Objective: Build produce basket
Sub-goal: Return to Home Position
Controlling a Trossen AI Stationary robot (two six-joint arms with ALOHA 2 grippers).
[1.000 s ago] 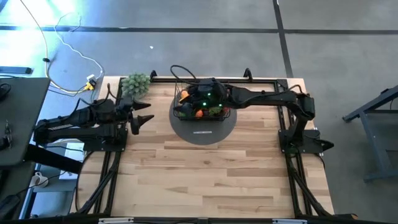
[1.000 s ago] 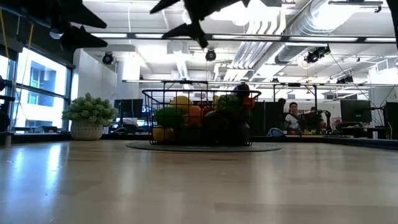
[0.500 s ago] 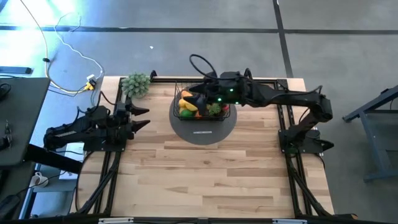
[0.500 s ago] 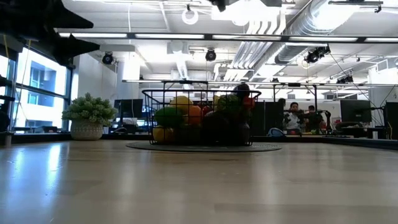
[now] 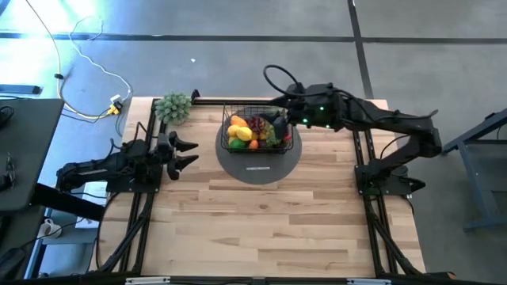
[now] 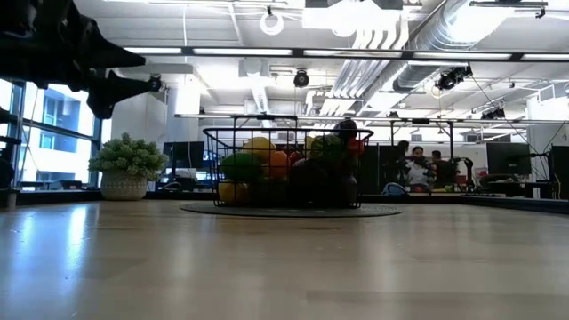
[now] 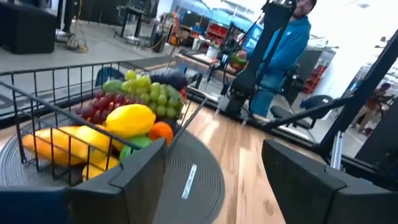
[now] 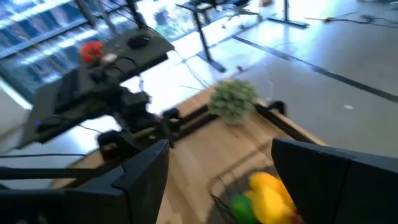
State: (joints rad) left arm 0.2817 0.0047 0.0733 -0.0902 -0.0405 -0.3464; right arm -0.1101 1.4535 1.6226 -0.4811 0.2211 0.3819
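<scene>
Both my arms hang clear of the full basket (image 6: 286,132), which sits on a dark round mat (image 5: 257,168) at the back middle of the table (image 5: 261,229). Lemons (image 7: 130,119), grapes (image 7: 149,93) and the other toy produce (image 5: 252,131) are heaped to its rim. I judge the wire frame stiff and light. The smooth, rounded fruit would likely roll if tipped, so the rim wire or the handle looks the safest hold. My left claw (image 5: 190,153) hovers above the table's left side, fingers apart and empty, pointing at the basket. My right claw (image 5: 277,120) is raised over the basket's back right corner, fingers spread, gripping nothing. A leafy bunch (image 5: 173,107) stands at the back left.
</scene>
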